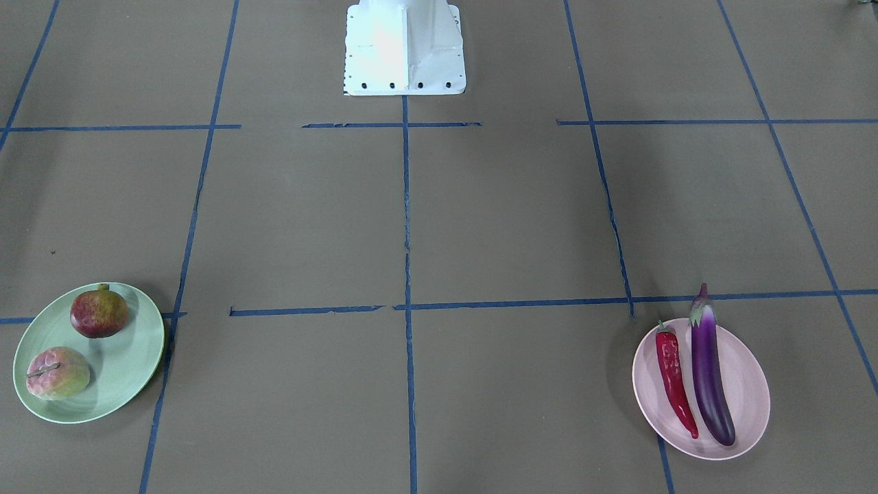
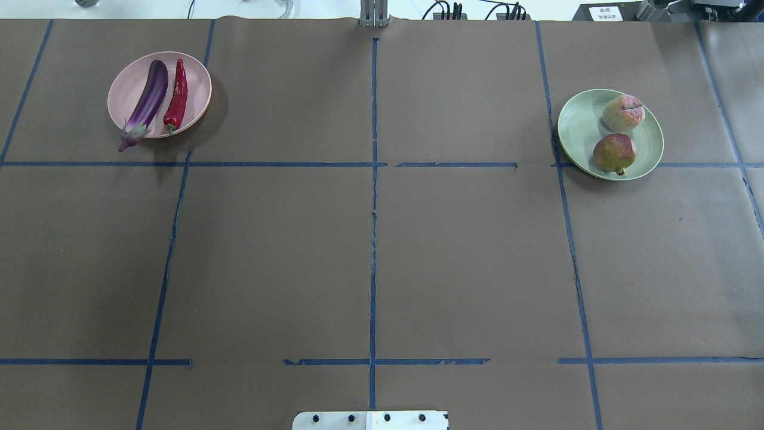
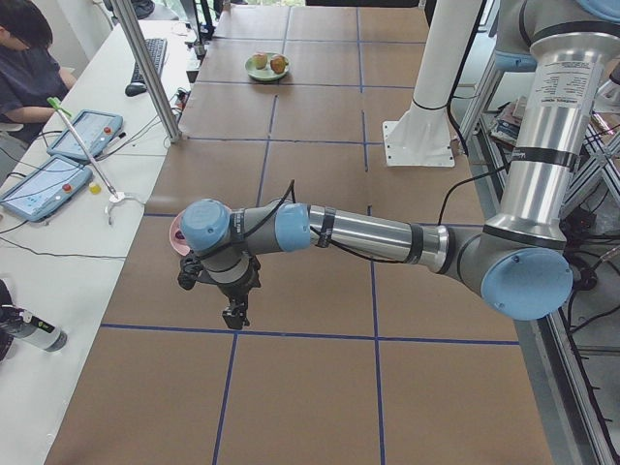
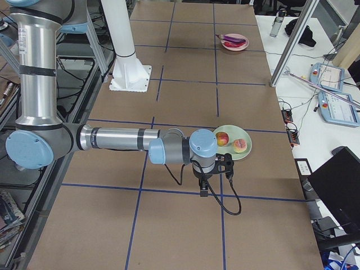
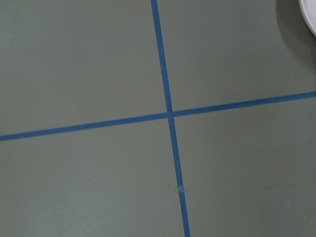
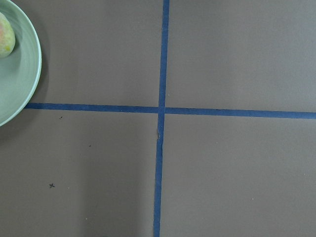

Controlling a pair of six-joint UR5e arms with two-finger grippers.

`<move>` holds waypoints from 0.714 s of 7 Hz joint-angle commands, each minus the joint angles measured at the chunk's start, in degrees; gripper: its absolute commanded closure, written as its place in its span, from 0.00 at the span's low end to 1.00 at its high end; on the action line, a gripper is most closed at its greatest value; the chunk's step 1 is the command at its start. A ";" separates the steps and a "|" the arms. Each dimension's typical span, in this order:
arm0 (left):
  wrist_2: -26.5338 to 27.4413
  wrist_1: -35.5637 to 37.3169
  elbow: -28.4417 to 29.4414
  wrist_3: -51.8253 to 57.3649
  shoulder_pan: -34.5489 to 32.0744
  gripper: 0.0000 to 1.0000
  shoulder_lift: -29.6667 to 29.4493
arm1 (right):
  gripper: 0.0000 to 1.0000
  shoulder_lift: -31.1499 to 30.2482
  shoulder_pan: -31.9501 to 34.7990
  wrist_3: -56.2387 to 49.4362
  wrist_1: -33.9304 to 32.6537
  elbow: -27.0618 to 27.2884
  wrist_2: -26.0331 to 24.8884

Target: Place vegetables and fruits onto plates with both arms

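Note:
The purple eggplant (image 1: 710, 374) (image 2: 146, 101) and the red chili pepper (image 1: 672, 374) (image 2: 177, 95) lie side by side on the pink plate (image 1: 751, 384) (image 2: 197, 83). The pomegranate (image 1: 99, 313) (image 2: 615, 153) and the bumpy pink-green fruit (image 1: 58, 372) (image 2: 623, 113) sit on the green plate (image 1: 130, 363) (image 2: 579, 128). My left gripper (image 3: 235, 315) hangs over bare table beside the pink plate (image 3: 177, 232). My right gripper (image 4: 203, 188) hangs over bare table beside the green plate (image 4: 247, 147). Both show only in side views, so I cannot tell their state.
The white base block (image 1: 405, 48) (image 2: 370, 420) stands at the robot's side. Blue tape lines cross the brown table. A side bench carries tablets (image 3: 44, 184) (image 4: 337, 107), and a person (image 3: 24, 68) sits there. A metal post (image 3: 145, 68) stands at the table's edge.

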 commanded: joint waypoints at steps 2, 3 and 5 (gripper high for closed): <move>-0.05 -0.99 -3.88 0.16 0.01 0.00 3.81 | 0.00 -0.16 0.00 -0.18 -0.02 -0.08 0.05; 0.65 -0.90 -5.35 -0.19 0.01 0.00 4.52 | 0.00 -0.16 0.00 -0.18 -0.02 0.01 0.05; 0.56 -0.90 -5.36 -0.28 0.01 0.00 4.44 | 0.00 -0.68 0.00 -0.18 -0.02 -0.08 -0.04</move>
